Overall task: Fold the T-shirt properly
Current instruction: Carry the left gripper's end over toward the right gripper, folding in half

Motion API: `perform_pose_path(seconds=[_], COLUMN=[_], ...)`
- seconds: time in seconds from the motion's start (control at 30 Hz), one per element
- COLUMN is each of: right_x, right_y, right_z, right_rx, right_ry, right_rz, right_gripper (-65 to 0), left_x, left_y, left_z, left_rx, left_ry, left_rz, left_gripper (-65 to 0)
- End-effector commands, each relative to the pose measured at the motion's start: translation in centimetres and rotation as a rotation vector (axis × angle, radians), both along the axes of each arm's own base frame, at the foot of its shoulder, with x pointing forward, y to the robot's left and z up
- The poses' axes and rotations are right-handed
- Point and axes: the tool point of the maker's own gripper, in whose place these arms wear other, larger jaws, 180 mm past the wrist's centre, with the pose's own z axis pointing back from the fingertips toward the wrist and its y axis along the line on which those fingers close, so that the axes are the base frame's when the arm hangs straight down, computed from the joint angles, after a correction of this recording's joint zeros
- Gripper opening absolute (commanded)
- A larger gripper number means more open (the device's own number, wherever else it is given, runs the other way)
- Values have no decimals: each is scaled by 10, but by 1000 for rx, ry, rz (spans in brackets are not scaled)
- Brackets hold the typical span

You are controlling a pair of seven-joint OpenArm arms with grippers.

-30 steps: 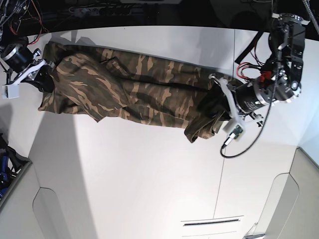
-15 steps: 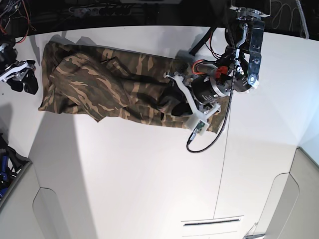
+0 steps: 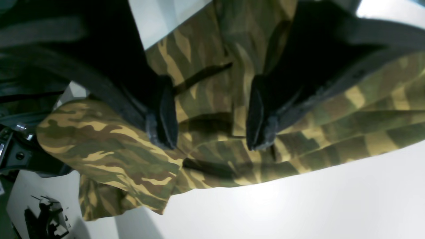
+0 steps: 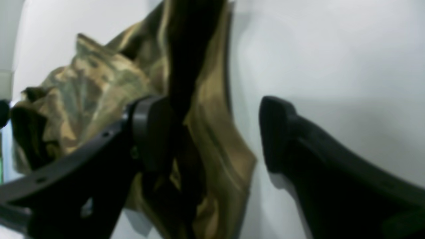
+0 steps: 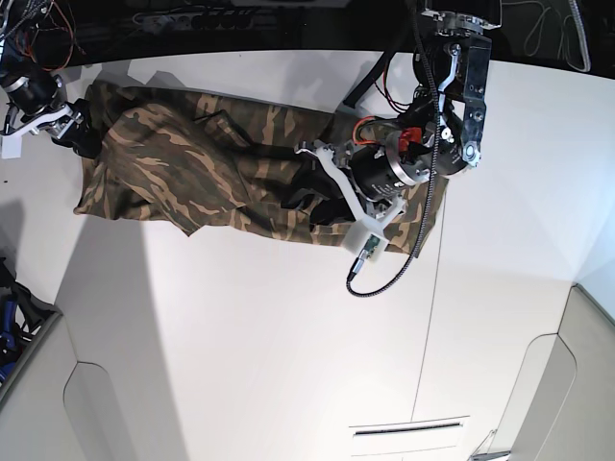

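**Site Inspection: White Worktop, Camouflage Shirt Lying Across the Far Half**

The broad, smooth white worktop is filling most of the overhead view and is catching soft glare. A thin seam is running down it on the right side, and a narrow dark slot is sitting near the front edge. Along the far edge the room is falling away into darkness, where a tangle of red and black cables is hanging. Pale grey panels with rounded corners are bordering the front corners.

The large soft T-shirt in olive, brown and tan camouflage print is lying crumpled lengthwise across the far half of the worktop, its right end doubled over on itself.

The left gripper, black-fingered on a white bracket, is hovering over the folded part of the shirt. In its wrist view, its fingers are standing spread with the cloth lying beneath, nothing pinched between them.

The right gripper is sitting at the shirt's opposite end, by the far corner. Its jaws are standing wide apart; one finger is overlapping a raised fold of cloth, the other is over bare worktop.
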Motion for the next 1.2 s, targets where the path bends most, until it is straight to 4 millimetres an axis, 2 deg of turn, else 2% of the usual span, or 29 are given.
perform_pose_path(seconds=[0.0,0.5,0.7,1.0,1.17], right_x=[9,25,23,20,25], right_y=[-3,11,10,36,38], right_z=[12,29,25,10,11], right_rx=[1,100,85,121,114], right_ry=[-49,-98,-79,-53,-77], right_rz=[1,30,29,35,29], right_gripper=[-230,-230,-230,-230,-238], left_x=[5,-3,-4,-3,-4], left_y=[-3,-1,-1,-1,-1], left_z=[13,3,2,3,2], left_rx=[-31,-6,-7,-10,-8], left_ry=[-38,-12,-12,-16,-12], left_rz=[2,-3,-2,0,0], left_gripper=[-284,-284,-284,-284,-284])
